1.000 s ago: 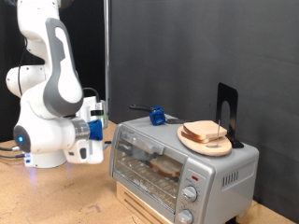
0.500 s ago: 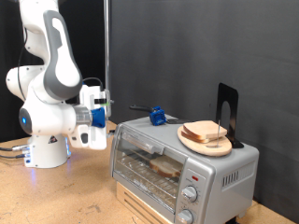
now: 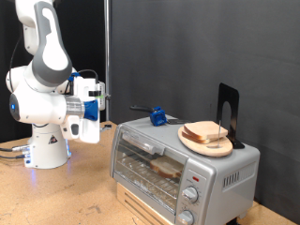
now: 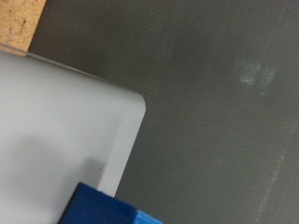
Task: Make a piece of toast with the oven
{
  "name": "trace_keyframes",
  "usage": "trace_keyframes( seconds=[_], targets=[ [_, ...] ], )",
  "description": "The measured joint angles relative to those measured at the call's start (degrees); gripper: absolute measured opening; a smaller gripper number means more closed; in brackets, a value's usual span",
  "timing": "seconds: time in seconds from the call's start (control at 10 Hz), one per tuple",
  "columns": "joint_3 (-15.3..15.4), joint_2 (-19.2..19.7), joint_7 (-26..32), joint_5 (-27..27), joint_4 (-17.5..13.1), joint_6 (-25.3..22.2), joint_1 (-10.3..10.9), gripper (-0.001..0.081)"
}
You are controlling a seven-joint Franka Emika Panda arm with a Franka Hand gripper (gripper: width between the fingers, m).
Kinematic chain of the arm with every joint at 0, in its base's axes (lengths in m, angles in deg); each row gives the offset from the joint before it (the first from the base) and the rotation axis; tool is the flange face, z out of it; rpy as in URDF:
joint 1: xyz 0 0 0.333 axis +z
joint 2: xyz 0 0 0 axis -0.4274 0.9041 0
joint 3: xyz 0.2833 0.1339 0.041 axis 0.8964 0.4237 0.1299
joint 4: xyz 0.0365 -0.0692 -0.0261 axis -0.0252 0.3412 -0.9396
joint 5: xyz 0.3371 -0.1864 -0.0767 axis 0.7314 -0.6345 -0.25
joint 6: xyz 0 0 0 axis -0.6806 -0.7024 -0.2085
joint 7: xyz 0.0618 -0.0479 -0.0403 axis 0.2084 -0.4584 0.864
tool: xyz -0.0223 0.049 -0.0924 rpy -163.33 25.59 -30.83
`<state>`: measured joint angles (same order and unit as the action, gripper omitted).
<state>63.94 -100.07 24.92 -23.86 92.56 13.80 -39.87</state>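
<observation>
The silver-grey oven (image 3: 178, 169) stands at the exterior view's lower right with its glass door shut. A slice of toast (image 3: 166, 168) lies on the rack inside, behind the glass. Two more tan slices lie stacked on a round wooden plate (image 3: 192, 142) on the oven's top. My gripper (image 3: 90, 124), white with blue parts, hangs to the left of the oven, apart from it, and nothing shows between its fingers. The wrist view shows no fingers, only a dark grey surface (image 4: 215, 112), a white rounded corner (image 4: 65, 131) and a blue edge (image 4: 103, 207).
A small blue object (image 3: 158, 117) with a dark handle lies on the oven's top at the back. A black upright stand (image 3: 228, 111) rises behind the plate. The oven rests on a wooden box (image 3: 141, 208). My white arm base (image 3: 45, 141) stands on the wooden table at the left.
My gripper has risen a little and turned slightly. The oven, plate and slices have not moved.
</observation>
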Motion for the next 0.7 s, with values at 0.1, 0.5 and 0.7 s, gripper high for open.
trace_keyframes(
  seconds=[0.1,0.5,0.7],
  targets=[
    [-1.15,0.79,0.1,-1.4,-1.13,-0.34,-0.93,0.0809],
    [-6.51,4.3,0.56,-3.75,-7.44,-1.11,-4.68,0.0809],
    [-6.48,8.56,0.08,-1.64,-11.18,1.35,-4.69,0.0809]
  ],
)
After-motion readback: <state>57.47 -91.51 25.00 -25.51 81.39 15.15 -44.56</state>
